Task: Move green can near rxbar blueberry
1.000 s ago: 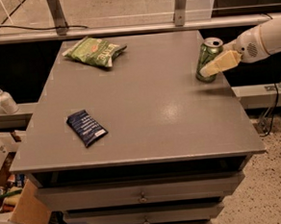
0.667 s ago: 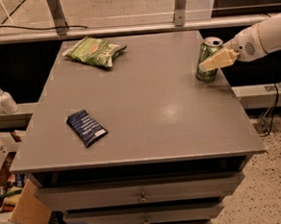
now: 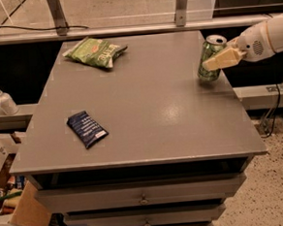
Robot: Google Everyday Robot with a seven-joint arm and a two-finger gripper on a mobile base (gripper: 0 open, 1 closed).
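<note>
Raised slightly since a second ago, the pale gripper (image 3: 220, 59) is laid across the slim light-green drink can (image 3: 212, 48), hiding its middle; whether the can is clasped cannot be told. The can is stood upright, silver top upward, by the grey surface (image 3: 156, 109) at its right edge, well apart from the flat navy-blue bar wrapper (image 3: 87, 129).

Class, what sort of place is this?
Probably a robot lab: grey drawer cabinet as worktop, sanitizer bottle on a ledge, gripper at the green can, right of picture.
</note>
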